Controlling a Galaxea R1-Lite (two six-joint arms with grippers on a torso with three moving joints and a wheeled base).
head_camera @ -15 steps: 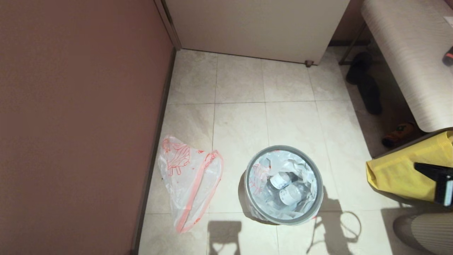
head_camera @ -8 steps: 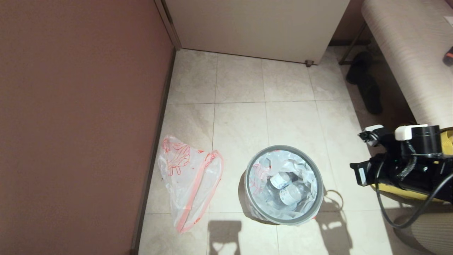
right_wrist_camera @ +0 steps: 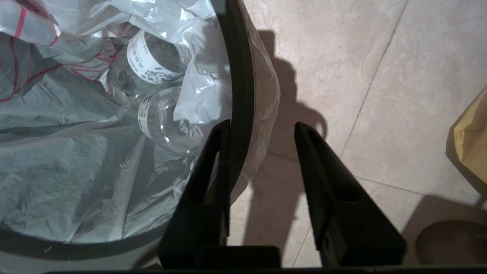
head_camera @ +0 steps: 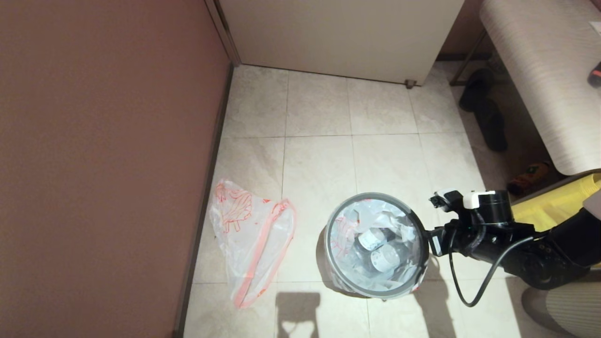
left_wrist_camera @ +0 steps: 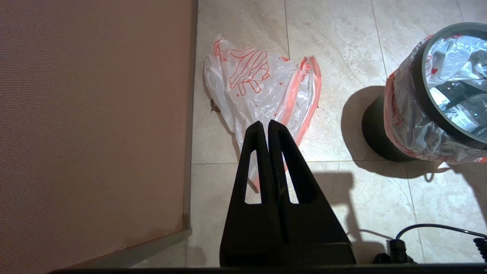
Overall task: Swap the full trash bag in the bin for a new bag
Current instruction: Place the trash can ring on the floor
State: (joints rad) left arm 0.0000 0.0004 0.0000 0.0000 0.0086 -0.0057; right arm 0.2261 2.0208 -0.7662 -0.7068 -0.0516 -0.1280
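The right gripper [right_wrist_camera: 262, 133] hovers at the right side of the bin [head_camera: 425, 263], its jaws spread and straddling the grey hoop [right_wrist_camera: 240, 87]: one jaw over the inside of the rim, the other outside above the floor [head_camera: 319, 117]. Whether either jaw touches the hoop cannot be told. The full trash bag [head_camera: 375, 244] sits in the bin with bottles showing, its hem folded over the wall and pinned under the hoop.

The step in hand looks like freeing that hoop, so the jaws should come straight down over the rim and close on hoop alone, not on the film bulging beneath it, then lift evenly so the light bin does not tip or skid.

The left gripper [left_wrist_camera: 268, 127] is parked over the new bag [head_camera: 249, 234], jaws pressed together on nothing. That bag lies flat on the floor, well left of the bin, beside the wall [head_camera: 108, 141].

Open tiles lie ahead of the bin, good for setting things down. To the right the yellow fabric bag [head_camera: 554, 206] crowds the arm, so withdrawal is safest upward
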